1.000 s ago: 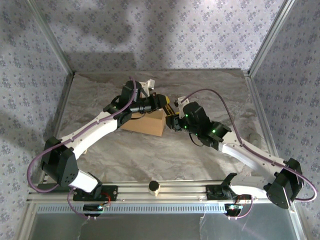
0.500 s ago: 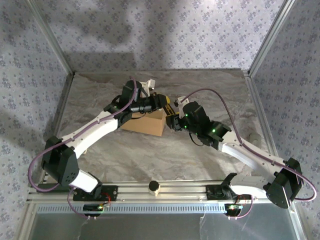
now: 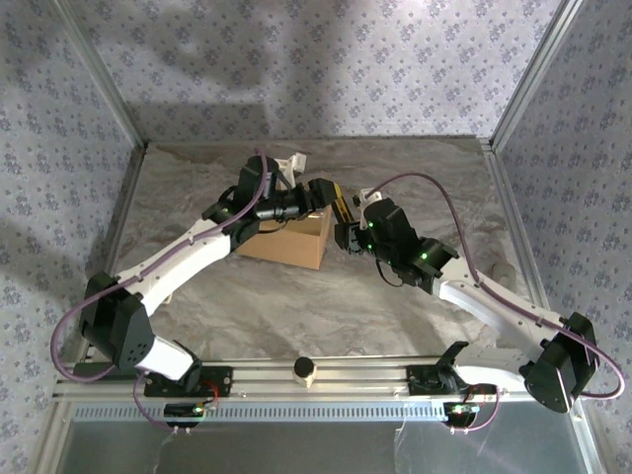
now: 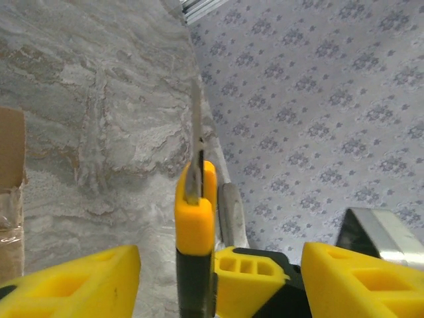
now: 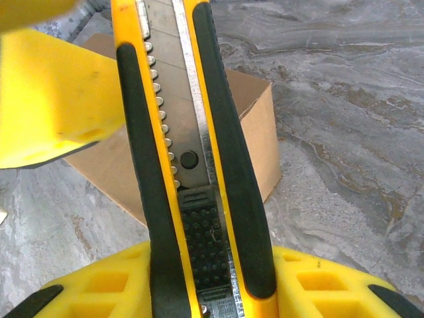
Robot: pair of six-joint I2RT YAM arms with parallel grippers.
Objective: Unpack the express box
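Observation:
The express box (image 3: 293,240), a plain tan carton, lies mid-table under both wrists; one corner of it shows in the right wrist view (image 5: 260,112) and a taped edge at the left of the left wrist view (image 4: 9,192). A yellow and black utility knife (image 5: 192,165) with its blade out is held in my right gripper (image 5: 205,281), which is shut on its handle. The knife (image 4: 195,225) stands between the fingers (image 4: 73,281) of my left gripper (image 4: 211,271), with a gap on each side; that gripper is open. From above, the left gripper (image 3: 323,193) and right gripper (image 3: 348,234) meet at the knife (image 3: 342,206) by the box's right end.
Marbled grey sheet (image 3: 296,306) covers the table, fenced by metal posts and patterned walls. A small round knob (image 3: 303,369) sits on the front rail, a white part (image 3: 294,161) at the left, and a pale round object (image 3: 504,269) near the right edge.
My left gripper has opened off the knife it was pinching, and the right wrist has shifted slightly to the right. The right gripper keeps the knife; the box has not moved.

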